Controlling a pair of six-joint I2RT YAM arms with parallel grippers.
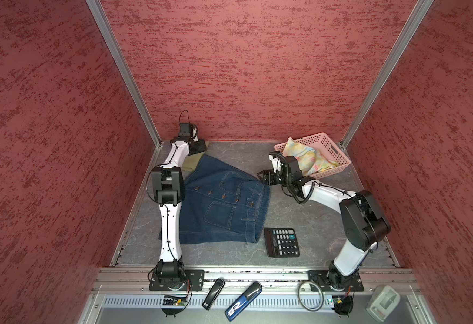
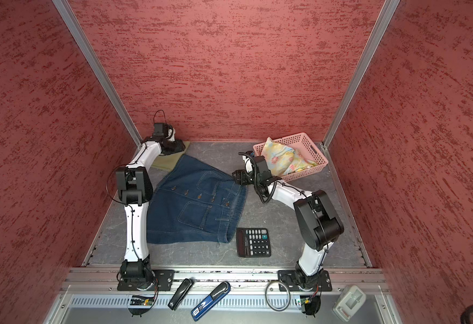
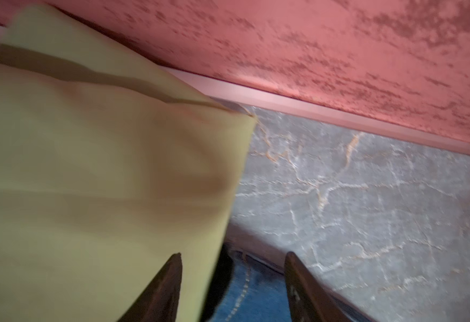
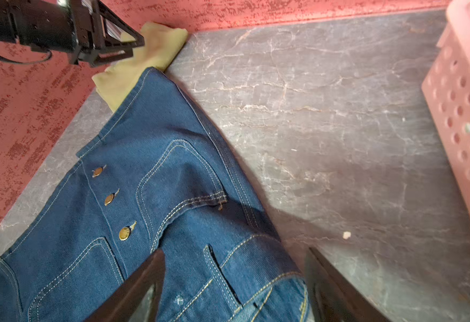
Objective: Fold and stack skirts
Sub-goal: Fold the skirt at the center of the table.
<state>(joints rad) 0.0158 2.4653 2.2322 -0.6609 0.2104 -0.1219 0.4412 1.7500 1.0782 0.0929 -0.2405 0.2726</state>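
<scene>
While the denim skirt lies spread flat on the counter, it's turned sideways. Its waistband points toward the right arm's side, its hem flares out under the left arm, and the button row runs along that left-to-right axis at a slight diagonal.

The right end effector hovers at the far waistband corner with its jaws wide apart, one finger over denim, the other over bare counter, gripping nothing.

The olive-green skirt is tucked into the far-left corner against the back wall, with the denim's far hem corner lying over it. The left end effector sits right at its edge. That wrist view is pretty blurry, but the jaws look parted with the olive edge between them, not clamped. Can't tell which way the olive one points.

The floral skirt is bunched up in the pink basket, far right. A calculator lies just beside the denim's near waistband corner.
</scene>
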